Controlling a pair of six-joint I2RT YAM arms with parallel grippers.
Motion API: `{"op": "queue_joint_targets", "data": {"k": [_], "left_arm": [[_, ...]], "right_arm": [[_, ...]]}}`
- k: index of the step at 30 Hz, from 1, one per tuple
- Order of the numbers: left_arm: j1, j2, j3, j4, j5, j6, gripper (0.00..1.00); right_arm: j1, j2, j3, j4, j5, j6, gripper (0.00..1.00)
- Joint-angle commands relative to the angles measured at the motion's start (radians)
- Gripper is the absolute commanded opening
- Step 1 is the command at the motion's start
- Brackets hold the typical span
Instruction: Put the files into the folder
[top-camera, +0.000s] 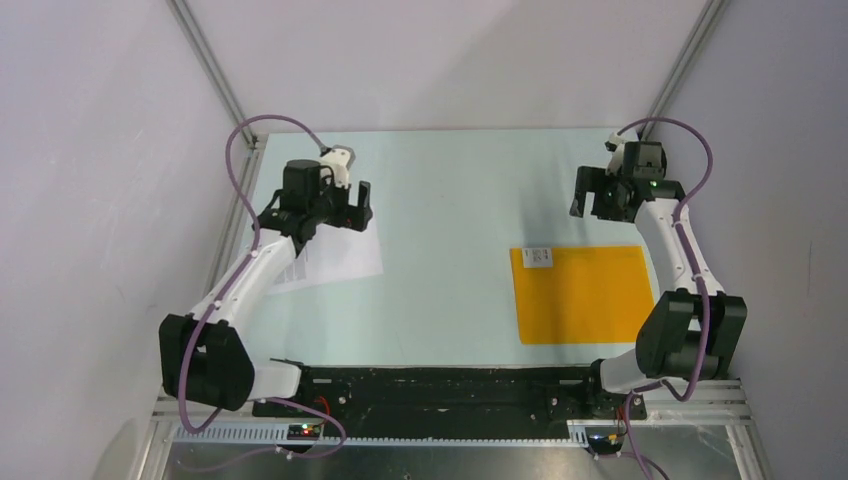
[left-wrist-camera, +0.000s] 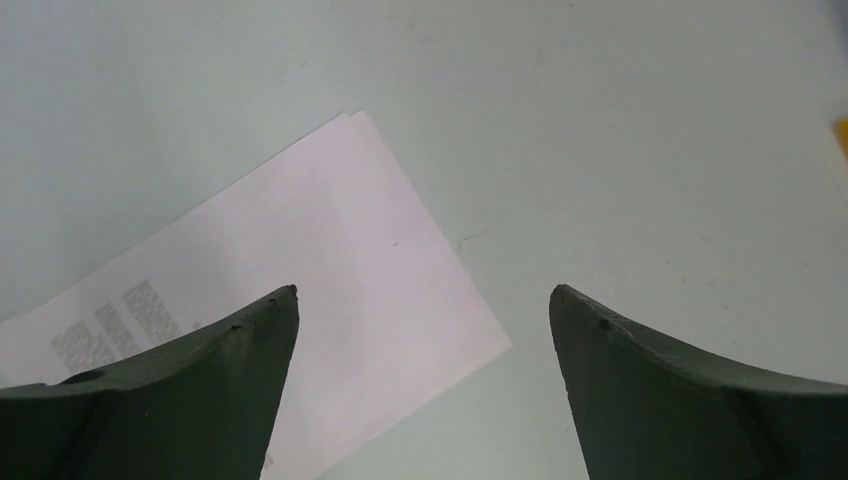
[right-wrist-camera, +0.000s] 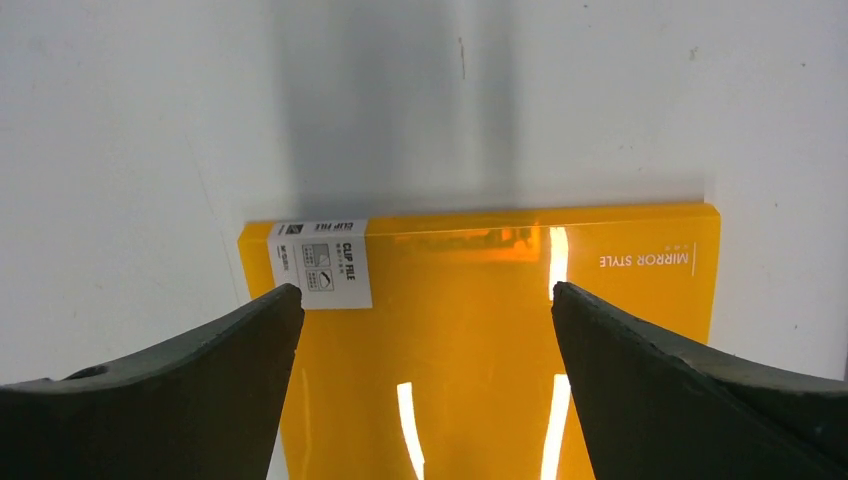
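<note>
Two tools, both spread wide and holding nothing: the left tool (left-wrist-camera: 423, 300) hangs over the files (left-wrist-camera: 330, 290), the right tool (right-wrist-camera: 427, 295) over the folder (right-wrist-camera: 480, 350). Files lie flat on the tabletop (top-camera: 450, 190) at left, well apart from the folder at right. Risks, as judged: thin sheets flush to the surface may slide or separate when pinched, their edges being offset; the glossy cover may slip from the fingers. Folder lies shut, label (right-wrist-camera: 320, 263) up; no sheet shows in it, inside hidden.
</note>
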Motion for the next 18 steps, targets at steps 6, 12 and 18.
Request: {"op": "queue_joint_targets", "data": {"k": [6, 12, 18], "left_arm": [[-0.099, 0.076, 0.104, 0.011, 0.234, 0.232, 0.99], [-0.117, 0.247, 0.248, 0.014, 0.320, 0.086, 0.94], [-0.175, 0.444, 0.340, 0.094, 0.373, -0.216, 0.90]], "right_arm": [[-0.213, 0.117, 0.170, -0.254, -0.473, -0.421, 0.99], [-0.344, 0.299, 0.320, -0.404, -0.520, -0.647, 0.94], [-0.458, 0.469, 0.444, -0.492, -0.552, -0.680, 0.90]]}}
